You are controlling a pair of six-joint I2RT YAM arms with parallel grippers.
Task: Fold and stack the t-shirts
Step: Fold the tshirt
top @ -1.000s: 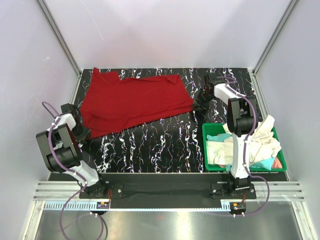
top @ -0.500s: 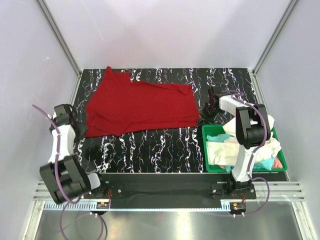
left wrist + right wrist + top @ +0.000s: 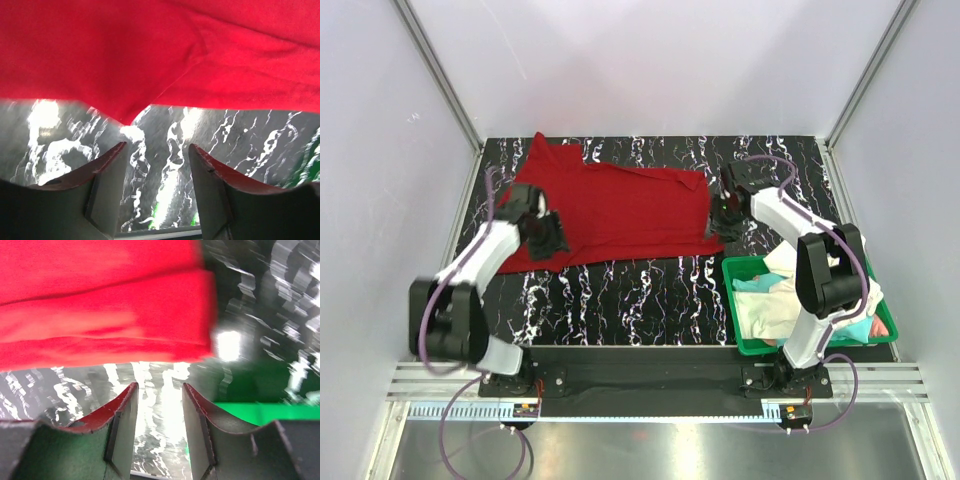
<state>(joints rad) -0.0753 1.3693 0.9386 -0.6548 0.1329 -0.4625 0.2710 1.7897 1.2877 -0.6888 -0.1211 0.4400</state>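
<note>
Fingers of the left gripper (image 3: 546, 233) are set over the near-left edge of the red t-shirt (image 3: 620, 205) spread on the table (image 3: 650, 285), moved in from the left; the right gripper (image 3: 724, 216) is brought back to its right edge. Left wrist: parted, empty, cloth just ahead. Right wrist: likewise.
</note>
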